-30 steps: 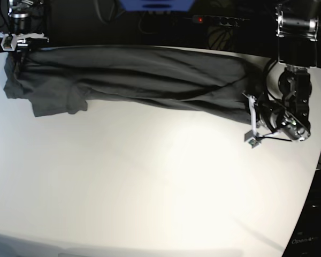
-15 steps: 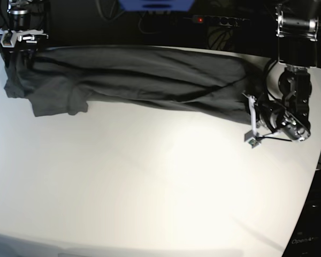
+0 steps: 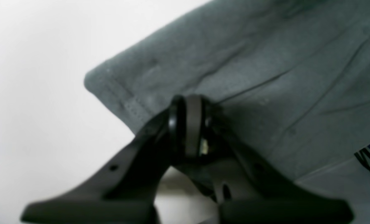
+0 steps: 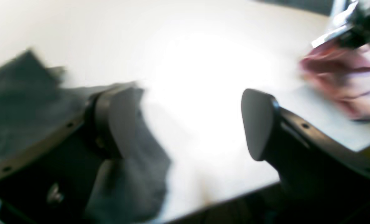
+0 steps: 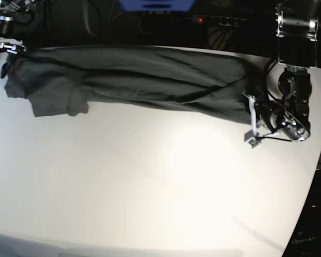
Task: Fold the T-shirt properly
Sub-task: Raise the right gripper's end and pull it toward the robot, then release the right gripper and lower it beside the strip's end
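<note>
Fingers of the left gripper (image 3: pixel 189 124) sit pressed together, clamped on the stitched hem corner of the T-shirt (image 5: pixel 134 77) at mid-right of the base view. Across the white counter (image 5: pixel 150 182), the shirt stretches as a long dark band along the upper edge. At the upper left, the right gripper (image 4: pixel 188 124) has its fingers spread wide, one beside loose cloth.

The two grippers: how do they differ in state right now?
The left gripper is shut, pinching the T-shirt near its hemmed corner; the right gripper is open and grips nothing. The left gripper sits on the cloth; the right gripper is beside the cloth's edge. Both have dark fingers.
</note>
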`<state>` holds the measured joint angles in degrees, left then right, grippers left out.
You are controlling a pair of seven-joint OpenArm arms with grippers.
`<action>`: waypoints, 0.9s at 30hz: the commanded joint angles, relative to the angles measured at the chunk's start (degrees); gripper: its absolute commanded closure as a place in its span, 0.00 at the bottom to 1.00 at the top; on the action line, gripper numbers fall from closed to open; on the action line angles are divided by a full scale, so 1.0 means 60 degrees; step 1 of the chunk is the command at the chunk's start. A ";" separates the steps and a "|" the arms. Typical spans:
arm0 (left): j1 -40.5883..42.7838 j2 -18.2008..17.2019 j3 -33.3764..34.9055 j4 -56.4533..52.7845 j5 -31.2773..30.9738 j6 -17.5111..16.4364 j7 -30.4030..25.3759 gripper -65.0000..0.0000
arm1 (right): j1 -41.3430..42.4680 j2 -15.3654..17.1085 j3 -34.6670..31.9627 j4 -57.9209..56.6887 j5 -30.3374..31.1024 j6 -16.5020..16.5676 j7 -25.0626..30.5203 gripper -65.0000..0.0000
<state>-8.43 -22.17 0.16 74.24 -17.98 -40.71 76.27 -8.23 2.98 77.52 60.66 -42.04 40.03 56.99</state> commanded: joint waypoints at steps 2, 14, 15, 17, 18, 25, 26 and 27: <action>0.0445 0.0084 0.0185 -0.0424 0.1084 0.0118 0.0380 0.94 | 0.0060 0.0125 0.0026 0.0153 0.0201 -0.0005 0.0311 0.22; 0.0445 0.0113 0.0170 -0.0424 0.1084 0.0118 0.0395 0.94 | 0.0295 -0.0768 -0.0428 0.1530 0.0201 -0.0005 0.0311 0.85; 0.0445 0.0113 0.0170 -0.0424 0.1084 0.0118 0.0380 0.94 | 0.0324 -0.0959 -0.0458 0.1735 0.0201 -0.0005 0.0296 0.96; 0.0445 0.0113 0.0170 -0.0424 0.1084 0.0118 0.0380 0.94 | 0.0426 -0.1384 -0.0472 0.2029 0.0201 -0.0005 0.0311 1.00; 0.0445 0.0113 0.0170 -0.0424 0.1084 0.0118 0.0365 0.94 | 0.0544 -0.1603 -0.0472 0.2116 0.0201 -0.0005 0.0311 0.99; 0.0445 0.0113 0.0170 -0.0424 0.1084 0.0118 0.0409 0.94 | 0.0925 -0.1997 -0.0428 0.1955 0.0201 -0.0005 0.0223 0.99; 0.0445 0.0113 0.0170 -0.0424 0.1084 0.0118 0.0409 0.94 | 0.0969 -0.1997 -0.0458 0.1750 0.0201 -0.0005 0.0223 0.99; 0.0445 0.0113 0.0170 -0.0424 0.1055 0.0118 0.0409 0.94 | 0.0983 -0.1997 -0.0458 0.1530 0.0201 -0.0005 0.0223 0.99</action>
<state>-8.45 -22.04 0.16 74.24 -17.76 -40.71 76.38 -2.37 -8.84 74.72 69.19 -41.39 39.97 57.19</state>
